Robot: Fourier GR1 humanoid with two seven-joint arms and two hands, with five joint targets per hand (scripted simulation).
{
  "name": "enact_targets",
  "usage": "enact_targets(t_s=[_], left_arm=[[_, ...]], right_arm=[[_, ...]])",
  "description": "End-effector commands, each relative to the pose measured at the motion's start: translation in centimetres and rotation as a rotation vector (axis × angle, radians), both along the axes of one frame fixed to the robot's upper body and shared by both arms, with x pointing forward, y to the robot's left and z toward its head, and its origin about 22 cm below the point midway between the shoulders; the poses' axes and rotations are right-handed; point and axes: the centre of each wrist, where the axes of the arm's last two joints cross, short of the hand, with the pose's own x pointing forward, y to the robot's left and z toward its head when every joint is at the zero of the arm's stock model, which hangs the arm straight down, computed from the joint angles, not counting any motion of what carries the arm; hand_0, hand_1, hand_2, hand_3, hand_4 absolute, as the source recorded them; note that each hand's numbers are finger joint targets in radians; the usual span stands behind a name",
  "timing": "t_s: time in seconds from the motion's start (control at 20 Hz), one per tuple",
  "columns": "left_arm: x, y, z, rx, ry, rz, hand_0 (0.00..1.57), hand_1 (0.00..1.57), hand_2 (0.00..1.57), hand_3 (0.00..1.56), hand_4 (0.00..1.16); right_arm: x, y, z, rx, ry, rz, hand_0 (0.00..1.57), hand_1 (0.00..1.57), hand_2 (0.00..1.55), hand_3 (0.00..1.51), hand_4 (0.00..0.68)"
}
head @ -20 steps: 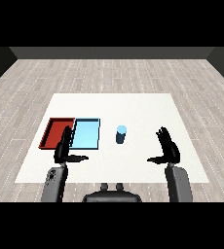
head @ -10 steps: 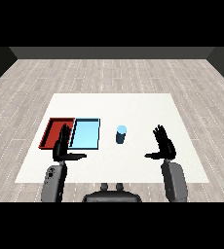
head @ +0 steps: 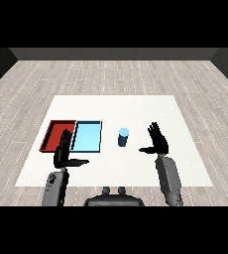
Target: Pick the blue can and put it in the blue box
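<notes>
black right hand (head: 159, 142) open, near blue can (head: 123, 137)

Both grey forearms rise from the near corners, the left hand (head: 63, 154) and right hand (head: 158, 141) held upright with fingers straight and thumbs pointing inward.

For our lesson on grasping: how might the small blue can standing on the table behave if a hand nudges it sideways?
The small blue cylindrical can stands upright and is taller than wide, so it would probably tip. Once on its round side, it may roll across the flat white table.
</notes>
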Motion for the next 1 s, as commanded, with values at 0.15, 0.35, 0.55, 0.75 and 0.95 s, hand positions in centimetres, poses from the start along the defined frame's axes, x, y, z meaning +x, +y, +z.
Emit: enact_targets(t_s=[0.15, 0.35, 0.55, 0.75, 0.95], left_arm=[[0.6, 0.9, -0.1, 0.002, -0.007, -0.017, 0.00, 0.00, 0.00, 0.00, 0.00], [0.7, 0.2, 0.6, 0.011, -0.005, 0.005, 0.00, 0.00, 0.00, 0.00, 0.00], [0.6, 0.0, 1.3, -0.013, 0.008, -0.006, 0.00, 0.00, 0.00, 0.00, 0.00], [-0.4, 1.6, 1.1, 0.003, -0.015, 0.006, 0.00, 0.00, 0.00, 0.00, 0.00], [0.1, 1.6, 0.3, -0.019, 0.003, 0.002, 0.00, 0.00, 0.00, 0.00, 0.00]], right_arm=[[1.8, -0.4, -2.1, 0.035, 0.051, -0.016, 0.00, 0.00, 0.00, 0.00, 0.000], [3.1, 2.9, -1.5, 0.009, 0.050, -0.014, 0.00, 0.00, 0.00, 0.00, 0.000], [1.8, 4.8, -4.1, 0.013, 0.076, 0.034, 0.00, 0.00, 0.00, 0.00, 0.000], [3.2, 7.7, -4.1, 0.023, 0.091, 0.039, 0.00, 0.00, 0.00, 0.00, 0.000], [3.6, 6.1, -4.7, 0.060, 0.092, 0.038, 0.00, 0.00, 0.00, 0.00, 0.000]])
